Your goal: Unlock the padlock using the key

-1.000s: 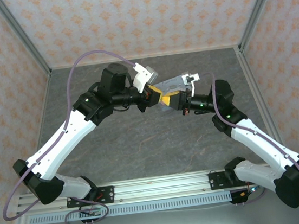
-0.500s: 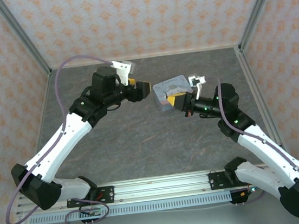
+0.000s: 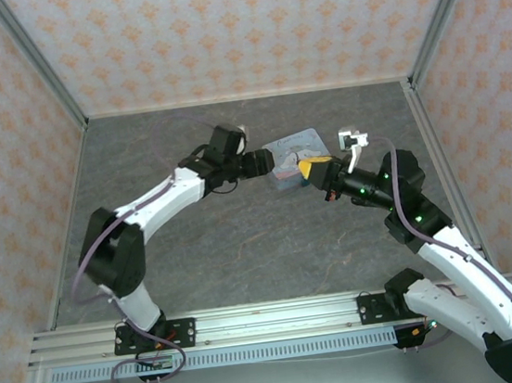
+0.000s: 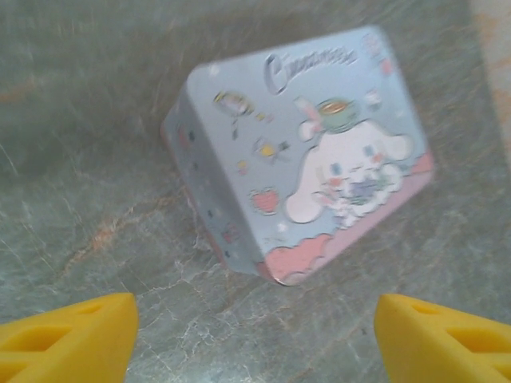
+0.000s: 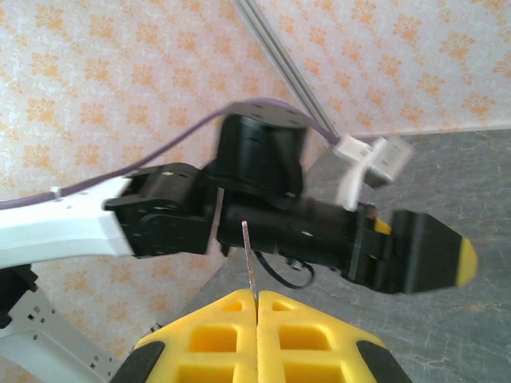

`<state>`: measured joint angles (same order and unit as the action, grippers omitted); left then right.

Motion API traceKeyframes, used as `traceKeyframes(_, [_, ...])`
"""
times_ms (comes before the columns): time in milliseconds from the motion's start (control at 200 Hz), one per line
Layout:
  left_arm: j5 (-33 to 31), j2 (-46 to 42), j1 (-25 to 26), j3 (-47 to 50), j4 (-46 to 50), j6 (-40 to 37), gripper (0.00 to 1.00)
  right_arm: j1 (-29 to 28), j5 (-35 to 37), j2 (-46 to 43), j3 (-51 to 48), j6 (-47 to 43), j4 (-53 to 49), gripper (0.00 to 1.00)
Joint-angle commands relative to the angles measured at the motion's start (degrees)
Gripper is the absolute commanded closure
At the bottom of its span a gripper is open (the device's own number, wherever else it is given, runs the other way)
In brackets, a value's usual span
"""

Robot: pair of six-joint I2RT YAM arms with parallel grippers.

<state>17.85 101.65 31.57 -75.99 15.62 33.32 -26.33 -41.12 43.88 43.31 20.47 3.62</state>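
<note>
Right now my left pincer (image 4: 255, 343) is spread wide, nothing between its yellow fingers, and it hovers over the desk (image 3: 243, 240) just short of the pale-blue cartoon tin (image 4: 319, 152), which lies flat with its printed lid up. My right pincer (image 5: 257, 307) is pressed together on a thin metal blade that sticks straight up from between the fingers; I take that to be the key (image 5: 249, 255), seen edge-on. From above, the two pincers stand close together at the far middle of the desk, the left one at the tin's left side and the right one at its near right corner. Where the padlock sits I cannot tell: neither the lid nor the sides of the tin that face my left camera show it, so I judge it may be on a side turned away or hidden under my arms. As I read it, the step in hand is the set-up before unlocking: key already gripped, lock not yet steadied. Next, I think, the left pincer has to find the padlock and hold it, or hold the tin so the lock cannot swing, keyhole turned toward my right side. Then the right pincer must line the blade up with the slot, and that will be fiddly with so small a lock.
</note>
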Motion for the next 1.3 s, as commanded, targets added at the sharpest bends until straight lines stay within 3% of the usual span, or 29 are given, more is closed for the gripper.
traceKeyframes(0, [1.61, 3.36, 1.20, -4.41, -1.17, 5.33, 0.22, -0.22, 1.22, -1.33, -0.46, -0.74, -0.19, 1.00])
traceKeyframes(175, [2.23, 10.40, 1.83, -7.22, -2.21, 8.50, 0.21, -0.27, 1.18, -1.69, -0.77, -0.26, -0.23, 1.00])
traceKeyframes(586, [0.48, 14.98, 1.91, -7.32, -0.12, 8.96, 0.22, -0.22, 1.57, -1.78, -1.04, -0.13, -0.26, 1.00])
traceKeyframes(956, [-4.19, 10.19, 0.50, 2.48, 2.52, 7.12, 0.21, -0.22, 1.97, -1.73, -0.90, -0.54, -1.02, 1.00])
traceKeyframes(1291, [-5.90, 3.13, -3.89, 9.84, 3.19, 5.03, 0.21, -0.22, 2.27, -1.34, -1.20, -0.41, -0.73, 1.00])
